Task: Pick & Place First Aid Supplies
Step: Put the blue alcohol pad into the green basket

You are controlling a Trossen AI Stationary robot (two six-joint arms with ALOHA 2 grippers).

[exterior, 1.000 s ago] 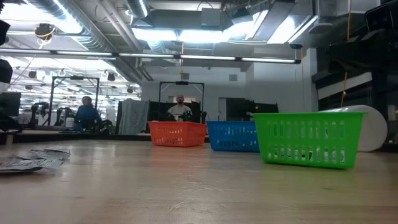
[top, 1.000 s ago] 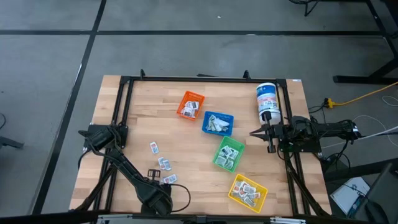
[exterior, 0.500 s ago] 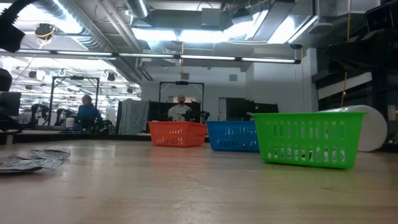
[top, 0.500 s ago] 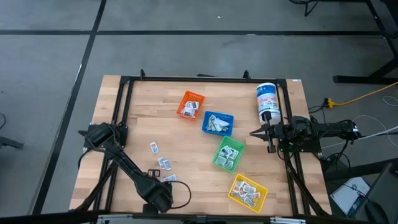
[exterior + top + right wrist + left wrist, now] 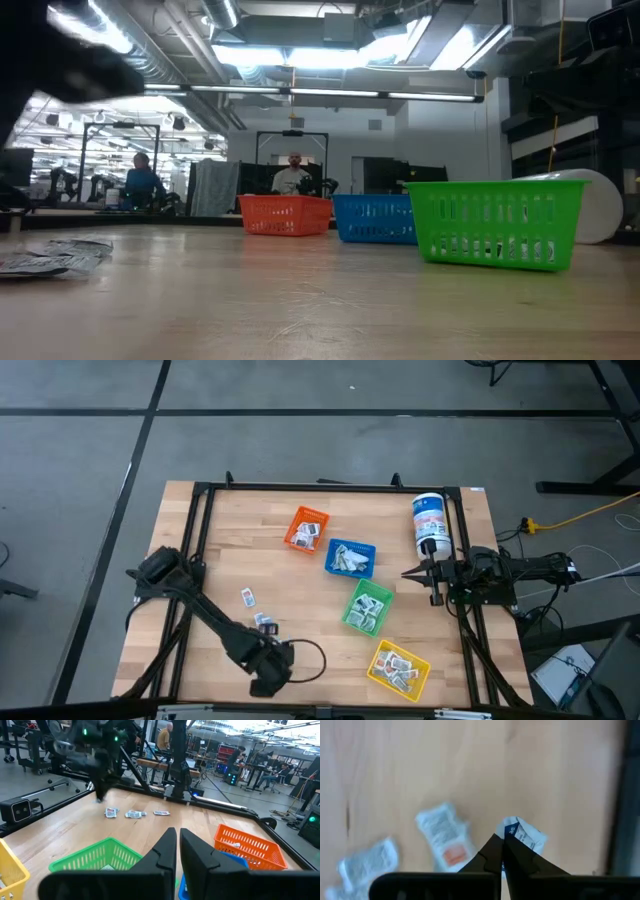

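While packets fill them, four bins [image 5: 361, 607] sit apart.

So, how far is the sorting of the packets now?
Done: the orange bin, blue bin, green bin and yellow bin each hold packets. In hand: the left end effector is shut on one packet near the table's front edge. Left: loose packets on the wood. The right end effector waits, shut, by the canister.

Pale matt wood table [image 5: 300, 600], perforated plastic green bin [image 5: 495, 220], crinkled paper packet [image 5: 525, 836]
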